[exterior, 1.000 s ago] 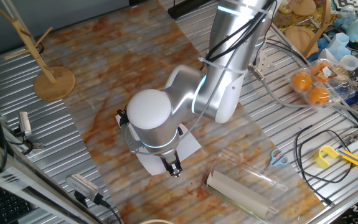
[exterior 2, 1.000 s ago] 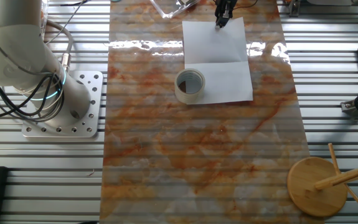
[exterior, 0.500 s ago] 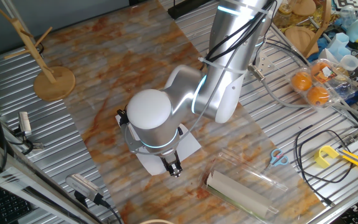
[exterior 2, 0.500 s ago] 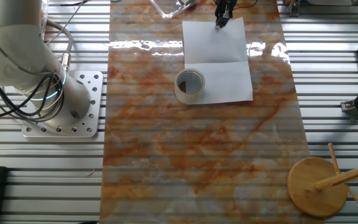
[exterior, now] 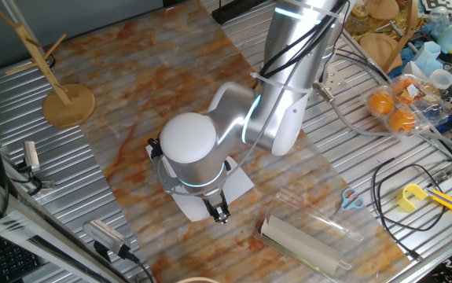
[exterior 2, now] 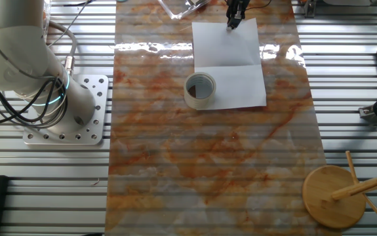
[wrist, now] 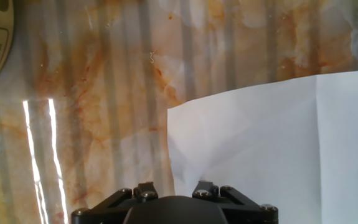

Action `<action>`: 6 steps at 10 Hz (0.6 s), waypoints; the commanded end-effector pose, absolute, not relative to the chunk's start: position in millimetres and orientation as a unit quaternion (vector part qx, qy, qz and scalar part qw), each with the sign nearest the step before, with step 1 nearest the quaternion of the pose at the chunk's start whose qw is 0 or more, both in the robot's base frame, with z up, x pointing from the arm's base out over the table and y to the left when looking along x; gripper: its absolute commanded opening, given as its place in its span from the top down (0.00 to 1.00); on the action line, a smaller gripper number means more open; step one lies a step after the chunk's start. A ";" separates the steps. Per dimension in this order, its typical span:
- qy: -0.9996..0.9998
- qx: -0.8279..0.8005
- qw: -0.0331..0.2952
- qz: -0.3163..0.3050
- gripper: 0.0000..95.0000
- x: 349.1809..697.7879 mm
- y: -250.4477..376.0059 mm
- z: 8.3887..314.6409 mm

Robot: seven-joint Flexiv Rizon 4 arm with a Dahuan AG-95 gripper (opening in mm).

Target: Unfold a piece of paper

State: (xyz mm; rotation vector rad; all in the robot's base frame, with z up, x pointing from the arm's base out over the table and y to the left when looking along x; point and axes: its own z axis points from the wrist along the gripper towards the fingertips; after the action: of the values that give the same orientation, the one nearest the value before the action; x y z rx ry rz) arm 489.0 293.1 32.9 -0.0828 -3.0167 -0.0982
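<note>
The piece of paper (exterior 2: 231, 72) lies opened out on the marbled mat, a white sheet with one crease across its middle. A tape roll (exterior 2: 200, 90) stands on its near left part. My gripper (exterior 2: 233, 25) is at the sheet's far edge, its fingertips close together on that edge. In the one fixed view the gripper (exterior: 221, 215) points down at the paper (exterior: 242, 183), which the arm mostly hides. In the hand view the paper (wrist: 259, 149) fills the right side, with wrinkles running toward my hand. The fingertips are hidden there.
A beige roll in a clear sleeve (exterior: 300, 242) lies close to the gripper. A wooden stand (exterior: 67, 102) is at the mat's near right corner. Scissors (exterior: 351, 199), cables and oranges (exterior: 391, 110) lie off the mat. The arm base (exterior 2: 70, 111) is left of the mat.
</note>
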 end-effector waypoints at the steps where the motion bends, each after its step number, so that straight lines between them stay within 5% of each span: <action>1: -0.997 -0.027 0.061 -0.032 0.60 488.9 293.1 33.0; 2: -0.995 -0.018 0.071 -0.068 0.60 474.6 280.6 129.4; 6: -0.995 -0.019 0.070 -0.070 0.60 474.6 284.8 118.3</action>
State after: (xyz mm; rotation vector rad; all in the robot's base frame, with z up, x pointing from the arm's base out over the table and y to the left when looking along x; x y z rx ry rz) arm 473.7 283.0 111.7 -0.0613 -3.0018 -0.1986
